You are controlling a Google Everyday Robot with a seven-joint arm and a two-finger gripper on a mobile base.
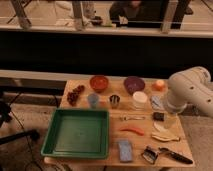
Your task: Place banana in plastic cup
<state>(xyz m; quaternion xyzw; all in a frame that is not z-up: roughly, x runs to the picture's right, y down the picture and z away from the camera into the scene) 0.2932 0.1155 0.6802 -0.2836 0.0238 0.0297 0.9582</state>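
The banana (165,136), a pale yellow-cream curved piece with a darker edge, lies on the wooden table (102,161) near its right edge. A bluish plastic cup (93,100) stands upright at the back left of the table, behind the green tray. My white arm (191,91) reaches in from the right. The gripper (169,119) hangs below the arm's end, just behind and above the banana and far to the right of the cup. It holds nothing that I can see.
A green tray (50,140) fills the front left. Behind stand an orange bowl (99,82), a purple bowl (134,85), grapes (76,95), a metal cup (114,101) and a white container (139,100). An orange-red pepper (132,131), a blue sponge (125,150) and a black-handled tool (172,155) lie in front.
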